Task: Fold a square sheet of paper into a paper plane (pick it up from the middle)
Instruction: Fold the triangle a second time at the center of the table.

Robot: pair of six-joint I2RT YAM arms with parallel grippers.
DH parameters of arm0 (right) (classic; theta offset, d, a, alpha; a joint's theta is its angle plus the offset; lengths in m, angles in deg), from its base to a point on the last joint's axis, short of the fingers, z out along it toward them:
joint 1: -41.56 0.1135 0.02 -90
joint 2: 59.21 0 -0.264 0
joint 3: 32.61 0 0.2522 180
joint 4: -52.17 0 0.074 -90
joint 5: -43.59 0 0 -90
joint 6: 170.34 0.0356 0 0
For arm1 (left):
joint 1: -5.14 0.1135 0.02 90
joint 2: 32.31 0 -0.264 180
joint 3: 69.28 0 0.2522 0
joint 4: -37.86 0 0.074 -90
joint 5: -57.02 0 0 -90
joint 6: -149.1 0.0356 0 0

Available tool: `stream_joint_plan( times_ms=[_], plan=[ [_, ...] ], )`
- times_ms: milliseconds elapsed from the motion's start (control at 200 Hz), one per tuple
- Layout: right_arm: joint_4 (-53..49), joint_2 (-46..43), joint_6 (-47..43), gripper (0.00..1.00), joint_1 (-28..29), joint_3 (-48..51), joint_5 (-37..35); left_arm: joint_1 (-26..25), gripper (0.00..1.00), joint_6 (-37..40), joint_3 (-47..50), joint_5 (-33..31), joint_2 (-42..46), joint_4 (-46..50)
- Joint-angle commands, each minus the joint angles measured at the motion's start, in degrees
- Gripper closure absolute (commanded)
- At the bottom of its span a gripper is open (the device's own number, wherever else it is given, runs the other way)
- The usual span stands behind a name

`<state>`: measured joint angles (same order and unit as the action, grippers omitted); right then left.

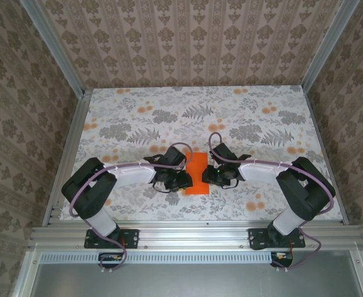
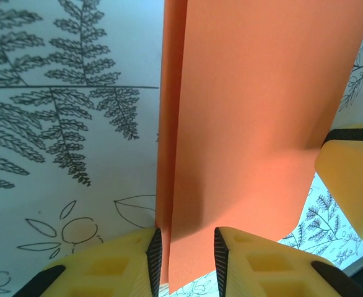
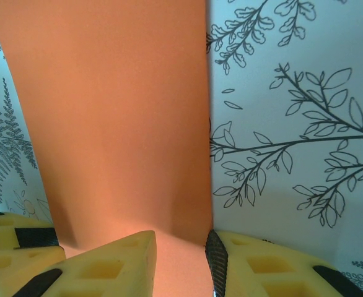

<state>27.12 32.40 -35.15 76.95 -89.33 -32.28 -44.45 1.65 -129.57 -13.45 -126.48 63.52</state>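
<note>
The orange square sheet of paper (image 2: 256, 124), bent in what looks like a first fold, runs between the narrow jaws of the left gripper (image 2: 184, 250) and right gripper (image 3: 181, 250). Whether they squeeze it cannot be told. Next, the crease likely needs flattening.

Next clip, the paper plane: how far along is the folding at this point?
Done: the square sheet of paper looks folded once; it shows as a narrow strip, two layers overlapping in the left wrist view. In hand: left gripper and right gripper straddle its opposite edges, jaws slightly apart. Remaining: nose and wing folds; no triangular shape yet.
</note>
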Motion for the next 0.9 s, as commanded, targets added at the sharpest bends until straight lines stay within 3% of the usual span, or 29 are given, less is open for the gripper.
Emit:
stream_joint_plan(
  times_ms=[0,660,895],
  plan=[
    [0.14,1.9,0.51,0.68,0.13,1.91,0.28,-0.93,0.7,0.23,-1.17,0.51,-0.84,-0.43],
    [-0.01,2.4,0.29,0.68,0.11,1.56,0.37,-0.95,0.72,0.23,-1.44,0.07,1.8,-1.61],
    [0.13,2.16,0.03,0.67,0.11,1.49,0.68,-0.58,0.75,-1.09,-1.11,1.36,-0.33,-6.01]
  ],
)
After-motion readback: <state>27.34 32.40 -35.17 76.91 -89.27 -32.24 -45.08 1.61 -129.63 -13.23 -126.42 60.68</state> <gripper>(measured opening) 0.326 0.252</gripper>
